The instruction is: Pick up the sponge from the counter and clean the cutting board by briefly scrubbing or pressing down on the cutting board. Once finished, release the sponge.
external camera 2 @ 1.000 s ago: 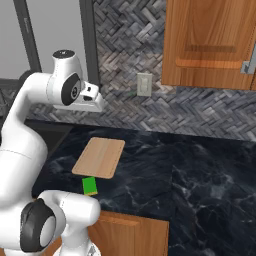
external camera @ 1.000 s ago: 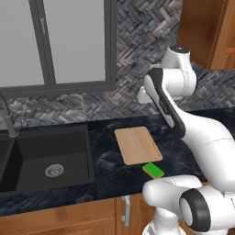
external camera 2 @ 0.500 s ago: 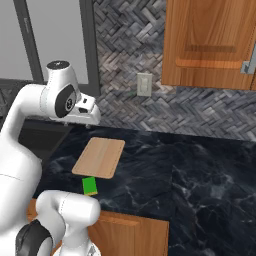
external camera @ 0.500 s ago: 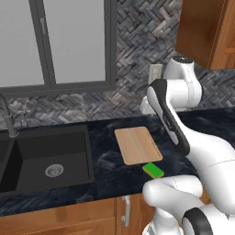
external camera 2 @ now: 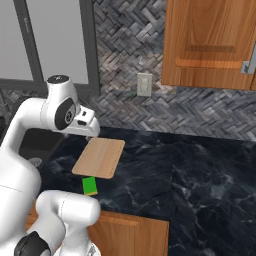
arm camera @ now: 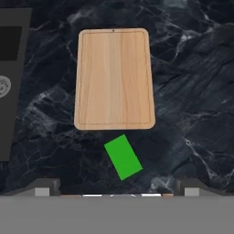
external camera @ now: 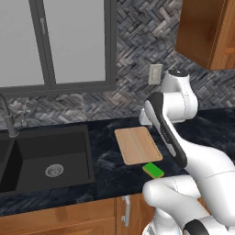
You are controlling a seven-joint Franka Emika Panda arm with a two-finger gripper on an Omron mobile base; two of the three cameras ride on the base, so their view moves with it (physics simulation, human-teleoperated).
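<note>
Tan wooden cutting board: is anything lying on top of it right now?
Nothing lies on the tan wooden cutting board; its whole face shows bare grain. The small green rectangular sponge sits apart on the black marbled counter. What is beneath the board is covered.

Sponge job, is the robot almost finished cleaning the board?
Not nearly. Nothing looks done: the sponge lies on the counter, just off the cutting board and not touching it. The arm is high above, looking down on both. Grabbing the sponge, scrubbing the board and letting go are all left.

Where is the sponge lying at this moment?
The sponge lies flat on the counter, just off the near short edge of the cutting board, close to the counter's front edge and not touching the board.
</note>
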